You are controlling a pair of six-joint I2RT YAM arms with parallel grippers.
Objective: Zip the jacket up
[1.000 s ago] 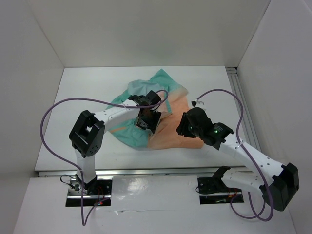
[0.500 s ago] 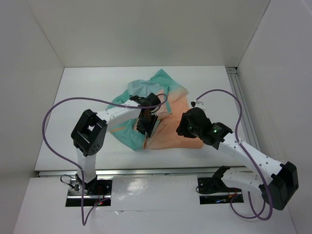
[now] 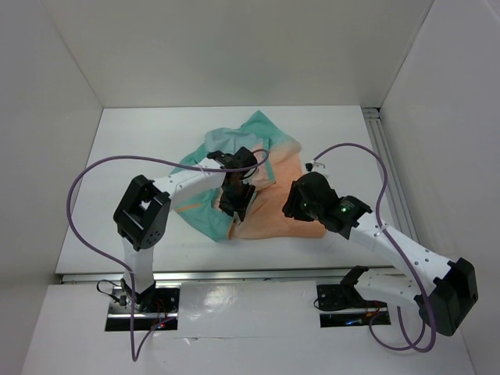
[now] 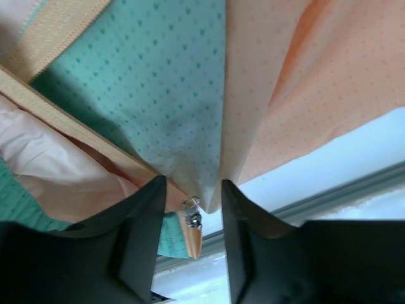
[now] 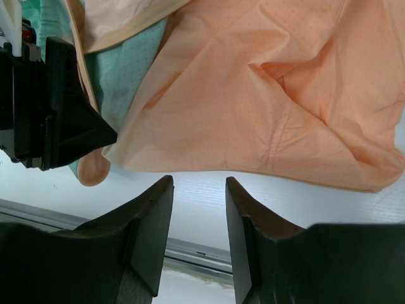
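The white counter (image 3: pixel 141 156) carries the jacket (image 3: pixel 269 141), crumpled in a heap near its middle. The cloth is teal-green on the far and left side and peach-orange on the near and right side.

My left hand (image 4: pixel 192 185) hangs over the jacket's near hem, close to where the two colours meet. Its fingers (image 4: pixel 142 234) are parted to a half-open gap and hold nothing, just above a gathered corner of the cloth. A teal panel and a peach panel run down together into that gap, and a tan edge band lies against the finger on the left of the wrist view.

My right hand (image 5: pixel 198 180) hangs well above the jacket's right near edge, about half open and holding nothing. Bare counter shows between its fingers, and the peach hem lies just beyond the fingertips, apart from them.

A small metal zipper piece (image 4: pixel 192 212) lies at the gathered corner, between my left fingers.
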